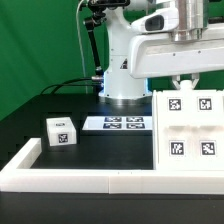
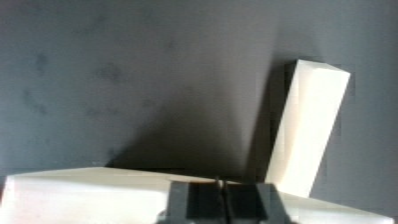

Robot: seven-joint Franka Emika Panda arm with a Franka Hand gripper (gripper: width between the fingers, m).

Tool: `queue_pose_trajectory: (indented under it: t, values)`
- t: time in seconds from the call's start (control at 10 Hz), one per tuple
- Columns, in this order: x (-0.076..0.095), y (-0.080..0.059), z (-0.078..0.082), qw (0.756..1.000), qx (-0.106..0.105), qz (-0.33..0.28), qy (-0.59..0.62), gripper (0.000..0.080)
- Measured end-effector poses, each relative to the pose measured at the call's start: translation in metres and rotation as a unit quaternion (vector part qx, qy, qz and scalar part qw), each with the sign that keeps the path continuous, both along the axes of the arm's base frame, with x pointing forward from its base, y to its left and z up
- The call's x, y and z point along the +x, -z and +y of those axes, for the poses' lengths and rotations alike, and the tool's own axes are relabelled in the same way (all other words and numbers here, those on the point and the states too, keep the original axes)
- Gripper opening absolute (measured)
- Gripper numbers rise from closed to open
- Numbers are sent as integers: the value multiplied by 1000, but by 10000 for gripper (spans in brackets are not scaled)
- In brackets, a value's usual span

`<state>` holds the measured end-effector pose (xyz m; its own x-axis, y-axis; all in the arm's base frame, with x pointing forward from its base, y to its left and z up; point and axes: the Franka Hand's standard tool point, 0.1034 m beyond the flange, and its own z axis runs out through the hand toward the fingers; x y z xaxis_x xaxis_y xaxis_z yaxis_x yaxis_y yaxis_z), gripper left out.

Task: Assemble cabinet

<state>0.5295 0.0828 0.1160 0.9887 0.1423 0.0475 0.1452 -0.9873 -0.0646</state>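
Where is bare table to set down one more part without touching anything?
Free: the black tabletop between the small white tagged drawer block, the marker board and the low white border rail. Also behind the block, at the exterior view's left. Crowded: around the large white cabinet shell, where the gripper hovers.

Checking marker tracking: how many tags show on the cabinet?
4, in the exterior view: upper-left tag, upper-right tag, lower-left tag, lower-right tag, all on the cabinet. Other faces are hidden.
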Motion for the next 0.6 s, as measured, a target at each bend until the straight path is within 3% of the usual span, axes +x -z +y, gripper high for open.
queue_pose_trajectory:
  t: [0.3,0.6]
  values:
    - [0,0,0,1000,0,3,-1,1]
    - [17,-19,-1,1000,1,17,-1,1]
